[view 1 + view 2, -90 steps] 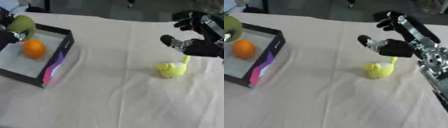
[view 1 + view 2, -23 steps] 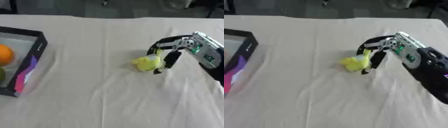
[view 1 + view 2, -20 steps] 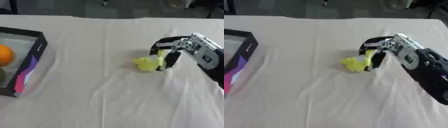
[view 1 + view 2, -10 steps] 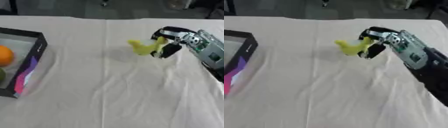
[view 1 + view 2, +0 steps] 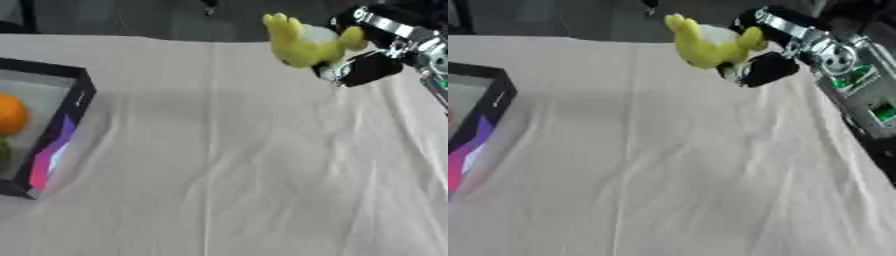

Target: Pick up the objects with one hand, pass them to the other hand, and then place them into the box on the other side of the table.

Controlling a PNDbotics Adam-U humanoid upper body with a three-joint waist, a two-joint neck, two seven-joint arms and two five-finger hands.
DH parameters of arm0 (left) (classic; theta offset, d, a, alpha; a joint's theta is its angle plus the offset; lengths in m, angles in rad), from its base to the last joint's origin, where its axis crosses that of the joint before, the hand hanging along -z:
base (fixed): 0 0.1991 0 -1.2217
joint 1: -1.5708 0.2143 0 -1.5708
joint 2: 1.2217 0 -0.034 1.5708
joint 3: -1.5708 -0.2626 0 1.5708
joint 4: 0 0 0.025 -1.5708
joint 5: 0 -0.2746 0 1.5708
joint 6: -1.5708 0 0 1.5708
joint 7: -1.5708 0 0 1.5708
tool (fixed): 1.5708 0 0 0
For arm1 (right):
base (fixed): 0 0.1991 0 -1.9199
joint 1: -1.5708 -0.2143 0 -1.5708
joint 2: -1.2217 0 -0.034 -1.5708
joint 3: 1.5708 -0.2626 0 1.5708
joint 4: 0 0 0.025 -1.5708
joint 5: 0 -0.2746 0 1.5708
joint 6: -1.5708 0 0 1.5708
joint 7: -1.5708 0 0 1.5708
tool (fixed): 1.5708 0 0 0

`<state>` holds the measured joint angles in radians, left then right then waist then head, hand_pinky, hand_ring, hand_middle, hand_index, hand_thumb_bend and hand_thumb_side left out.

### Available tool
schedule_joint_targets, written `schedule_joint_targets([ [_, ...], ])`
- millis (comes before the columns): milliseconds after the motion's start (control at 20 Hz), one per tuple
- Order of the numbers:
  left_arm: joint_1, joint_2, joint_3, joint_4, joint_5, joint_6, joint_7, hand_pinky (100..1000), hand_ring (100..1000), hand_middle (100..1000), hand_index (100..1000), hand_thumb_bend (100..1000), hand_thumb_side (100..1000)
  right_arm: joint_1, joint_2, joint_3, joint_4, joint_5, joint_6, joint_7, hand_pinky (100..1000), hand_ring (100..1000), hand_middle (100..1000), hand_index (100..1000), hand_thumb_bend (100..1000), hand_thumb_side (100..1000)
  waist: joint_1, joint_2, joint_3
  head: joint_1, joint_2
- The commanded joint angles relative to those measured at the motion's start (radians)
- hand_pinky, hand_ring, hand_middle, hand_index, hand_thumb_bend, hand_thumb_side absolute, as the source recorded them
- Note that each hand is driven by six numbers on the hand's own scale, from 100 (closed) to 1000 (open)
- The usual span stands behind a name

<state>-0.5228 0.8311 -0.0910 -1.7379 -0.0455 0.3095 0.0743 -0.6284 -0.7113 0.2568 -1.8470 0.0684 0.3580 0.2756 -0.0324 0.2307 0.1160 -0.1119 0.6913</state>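
A yellow toy duck (image 5: 306, 44) hangs in the air above the far right part of the table, held by my right hand (image 5: 367, 60), whose fingers are curled round it. The arm comes in from the upper right. At the left edge stands the black box (image 5: 74, 107) with a white inside. An orange (image 5: 10, 114) lies in it, with a bit of something green below it at the picture's edge. My left hand shows in no view.
A cream cloth (image 5: 227, 165) with soft folds covers the whole table. The box's right wall has a pink and purple side (image 5: 51, 155). Dark floor lies beyond the table's far edge.
My right hand has shut on the duck and lifted it off the cloth, up and towards the far edge. The camera has also shifted a little.
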Motion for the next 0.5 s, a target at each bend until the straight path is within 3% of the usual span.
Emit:
schedule_joint_targets([
  [50,-0.039,0.04,-0.028,-0.044,-0.031,-0.04,-0.099,812,707,679,718,676,403,-0.003,0.045,0.011,-0.038,-0.018,0.006,-0.036,801,611,376,471,100,100,0.018,-0.012,-0.002,0.004,-0.016],
  [150,-0.067,0.038,-0.066,-0.06,-0.047,-0.064,-0.183,810,743,768,801,682,407,-0.001,0.091,0.028,-0.038,-0.022,0.001,-0.054,796,600,376,470,100,100,0.023,-0.014,-0.003,0.007,-0.019],
  [350,-0.124,0.026,-0.126,-0.085,-0.088,-0.102,-0.321,803,740,763,805,690,387,-0.013,0.152,0.071,-0.026,-0.016,-0.006,-0.054,803,600,379,474,100,100,0.028,-0.019,-0.003,0.008,-0.017],
  [500,-0.172,0.007,-0.17,-0.099,-0.13,-0.13,-0.377,800,739,740,784,750,382,-0.028,0.193,0.108,-0.016,-0.027,-0.009,-0.04,812,599,380,475,100,100,0.03,-0.022,-0.003,0.008,-0.013],
])
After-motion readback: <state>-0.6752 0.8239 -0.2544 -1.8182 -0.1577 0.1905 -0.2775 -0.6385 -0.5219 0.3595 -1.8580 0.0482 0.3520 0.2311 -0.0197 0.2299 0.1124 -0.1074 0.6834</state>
